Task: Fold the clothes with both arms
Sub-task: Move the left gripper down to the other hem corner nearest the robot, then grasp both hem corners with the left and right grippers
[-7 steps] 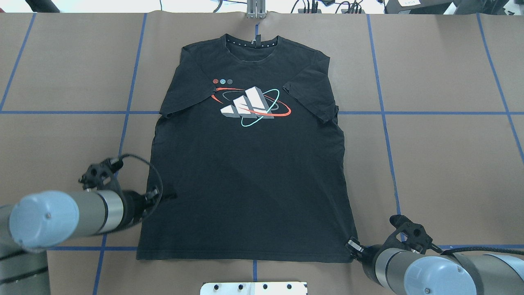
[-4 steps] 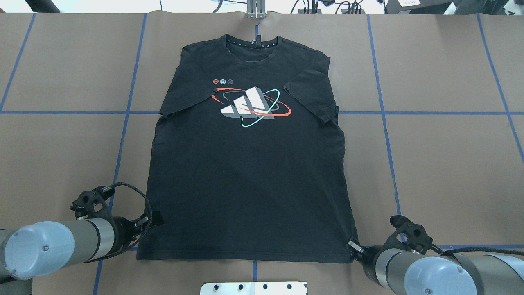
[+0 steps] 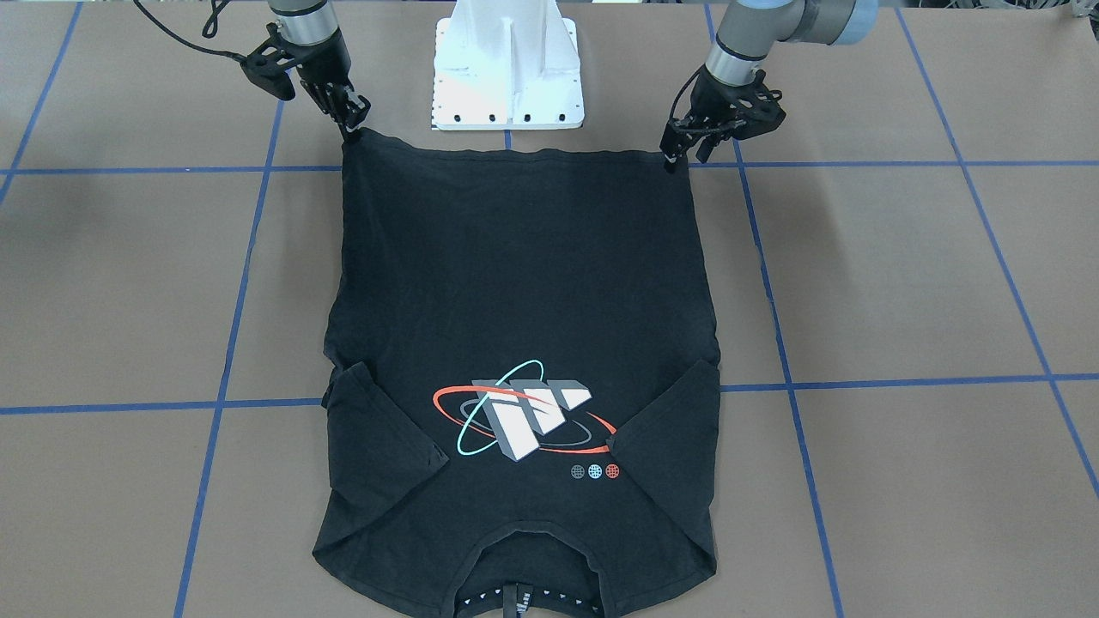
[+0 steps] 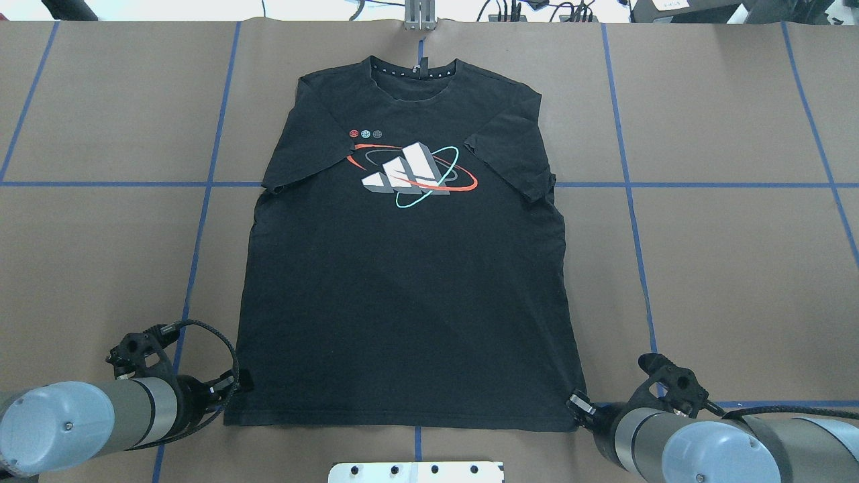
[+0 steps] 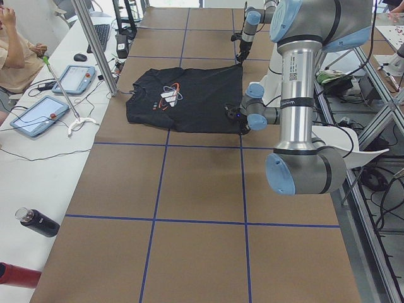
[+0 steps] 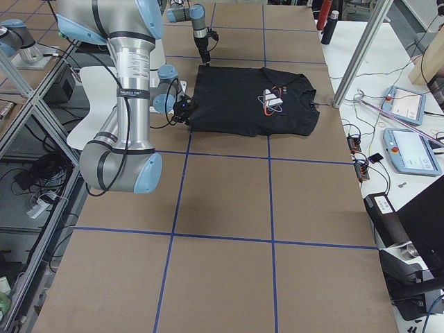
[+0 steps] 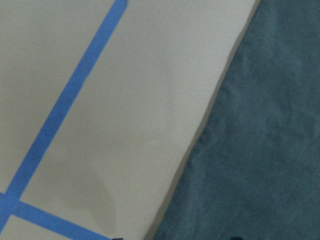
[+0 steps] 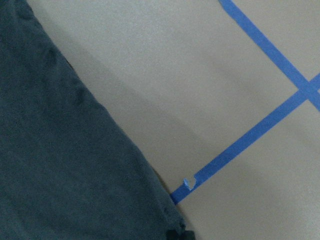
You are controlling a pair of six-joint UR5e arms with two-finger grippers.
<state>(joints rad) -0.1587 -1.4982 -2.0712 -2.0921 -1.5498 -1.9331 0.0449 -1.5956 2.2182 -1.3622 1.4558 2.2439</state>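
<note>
The black T-shirt (image 4: 409,288) lies flat and face up on the brown table, collar at the far side and print (image 4: 409,174) showing. My left gripper (image 4: 238,388) is open, its fingers either side of the near left hem corner. In the front view it is on the right (image 3: 683,156). The left wrist view shows the shirt's edge (image 7: 260,150) over the table. My right gripper (image 4: 576,404) is shut on the near right hem corner. In the front view (image 3: 352,127) that corner is pulled up slightly. The right wrist view shows the shirt's corner (image 8: 65,165).
The white pedestal base (image 3: 508,69) stands just behind the hem, between the arms. Blue tape lines (image 4: 631,201) cross the table. A grey bracket (image 4: 419,17) sits at the far edge by the collar. Tablets (image 5: 38,117) and bottles (image 5: 38,222) lie on the side bench.
My left gripper has moved back toward the robot along the shirt's left edge, down to the hem corner. The right arm and the shirt have not moved.
</note>
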